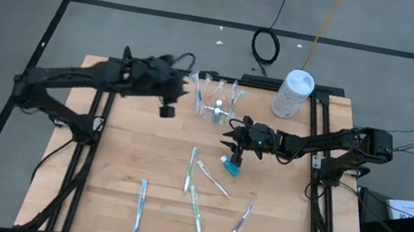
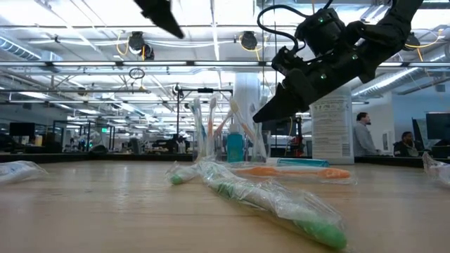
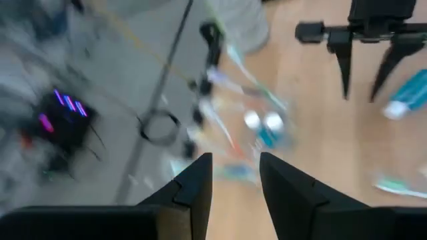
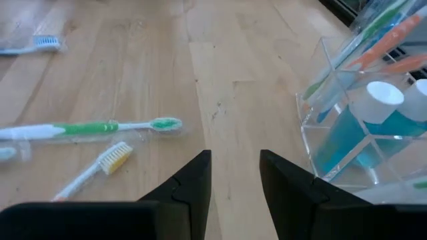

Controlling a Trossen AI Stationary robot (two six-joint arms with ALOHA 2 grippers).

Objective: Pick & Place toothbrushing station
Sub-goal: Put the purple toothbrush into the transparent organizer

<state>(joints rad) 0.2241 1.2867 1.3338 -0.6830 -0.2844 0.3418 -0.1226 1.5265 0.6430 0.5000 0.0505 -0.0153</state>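
The left hand hovered with fingers narrowly parted and empty beside the clear cup at upper centre of the bench. The right hand, likewise narrow and empty, hung above a blue tube. Toothbrushes lay scattered below.

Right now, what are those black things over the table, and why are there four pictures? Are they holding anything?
They are two robot arms, each ending in a two-fingered pincer. One picture looks down from above, one looks level across the table, and two come from small cameras on the arms' wrists. The left pincer hangs by a clear holder with brushes and blue tubes standing in it. The right pincer hangs near a loose tube lying on the wood. Loose toothbrushes lie around, and a white canister stands at the table's edge. Both pincers are open and hold nothing.
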